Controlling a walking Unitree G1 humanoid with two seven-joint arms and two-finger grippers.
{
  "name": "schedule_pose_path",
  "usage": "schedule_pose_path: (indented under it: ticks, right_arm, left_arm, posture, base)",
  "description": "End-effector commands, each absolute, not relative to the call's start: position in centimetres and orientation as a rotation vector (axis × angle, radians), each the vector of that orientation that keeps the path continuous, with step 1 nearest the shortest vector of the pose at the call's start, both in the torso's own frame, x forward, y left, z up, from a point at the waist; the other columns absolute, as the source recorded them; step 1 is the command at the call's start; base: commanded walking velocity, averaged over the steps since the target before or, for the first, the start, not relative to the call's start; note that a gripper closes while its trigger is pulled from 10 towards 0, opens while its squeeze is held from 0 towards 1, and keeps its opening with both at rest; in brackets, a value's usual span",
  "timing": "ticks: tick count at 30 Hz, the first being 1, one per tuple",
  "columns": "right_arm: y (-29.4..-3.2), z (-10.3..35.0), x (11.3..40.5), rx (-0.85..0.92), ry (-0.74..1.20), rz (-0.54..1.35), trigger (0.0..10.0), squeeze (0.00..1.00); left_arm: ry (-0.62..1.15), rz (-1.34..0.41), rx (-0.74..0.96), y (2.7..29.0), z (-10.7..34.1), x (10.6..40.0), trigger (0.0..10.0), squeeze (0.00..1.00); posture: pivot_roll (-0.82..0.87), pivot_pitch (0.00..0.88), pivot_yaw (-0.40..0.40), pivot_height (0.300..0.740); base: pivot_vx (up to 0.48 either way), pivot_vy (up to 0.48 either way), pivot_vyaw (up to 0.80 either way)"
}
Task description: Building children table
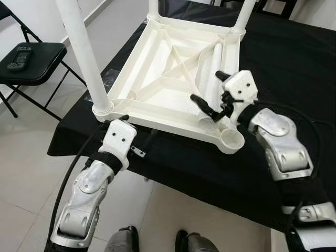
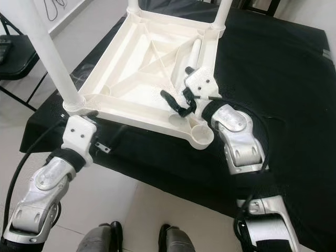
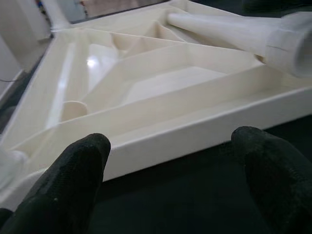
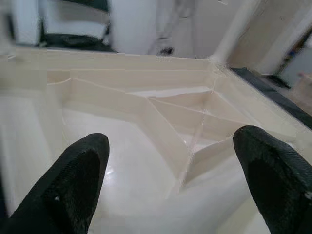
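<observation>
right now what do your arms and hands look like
Both arms are jointed silver metal shells with black bands. Each wrist ends in a white speckled block; the left hand and right hand have long black fingers. A black cable loops along the left arm.

Upside-down white table point(image 1: 157, 89) on black cloth point(image 1: 294, 63), 3 legs up. Loose leg point(image 1: 210, 71) lies inside. Right gripper point(image 1: 207, 107) open over near rim; left gripper point(image 1: 118, 122) by near corner. Chair point(image 1: 31, 63) far left.
</observation>
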State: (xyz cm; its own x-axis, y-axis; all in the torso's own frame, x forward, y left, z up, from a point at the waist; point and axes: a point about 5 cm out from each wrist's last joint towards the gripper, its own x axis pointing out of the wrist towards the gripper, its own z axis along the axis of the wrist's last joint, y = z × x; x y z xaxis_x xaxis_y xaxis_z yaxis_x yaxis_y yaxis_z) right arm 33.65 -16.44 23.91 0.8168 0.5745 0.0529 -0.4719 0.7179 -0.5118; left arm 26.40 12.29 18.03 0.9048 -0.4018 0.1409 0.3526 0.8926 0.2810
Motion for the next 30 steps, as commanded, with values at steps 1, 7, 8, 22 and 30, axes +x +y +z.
schedule_pose_path:
  ticks: [1, 7, 8, 22, 30]
  right_arm:
    - [-16.4, 23.5, 33.2, -0.54, -0.213, 0.62, 10.0, 0.0]
    - [-16.9, 23.3, 33.3, -0.596, -0.186, 0.623, 10.0, 0.0]
    - [-17.2, 23.2, 33.3, -0.615, -0.172, 0.617, 10.0, 0.0]
    - [-20.8, 23.5, 33.8, -0.71, -0.074, 0.535, 10.0, 0.0]
    - [-22.3, 24.5, 31.6, -0.689, -0.103, 0.698, 10.0, 0.0]
  left_arm:
    - [-0.169, -0.412, 0.266, 12.2, 17.4, 26.0, 10.0, 0.0]
    - [-0.158, -0.422, 0.271, 12.2, 17.2, 26.0, 10.0, 0.0]
    - [-0.155, -0.425, 0.273, 12.2, 17.1, 26.0, 10.0, 0.0]
    - [-0.128, -0.49, 0.293, 11.4, 16.4, 25.2, 10.0, 0.0]
    - [-0.123, -0.489, 0.295, 11.6, 16.3, 25.2, 10.0, 0.0]
  posture:
    - [0.04, 0.207, -0.058, 0.74]
    - [0.05, 0.199, -0.057, 0.74]
    - [0.05, 0.199, -0.057, 0.74]
    - [0.06, 0.207, -0.06, 0.74]
    - [0.05, 0.211, -0.056, 0.74]
  base:
    - [0.0, 0.0, 0.0]
    - [0.0, 0.0, 0.0]
    - [0.0, 0.0, 0.0]
    - [0.0, 0.0, 0.0]
    - [0.0, 0.0, 0.0]
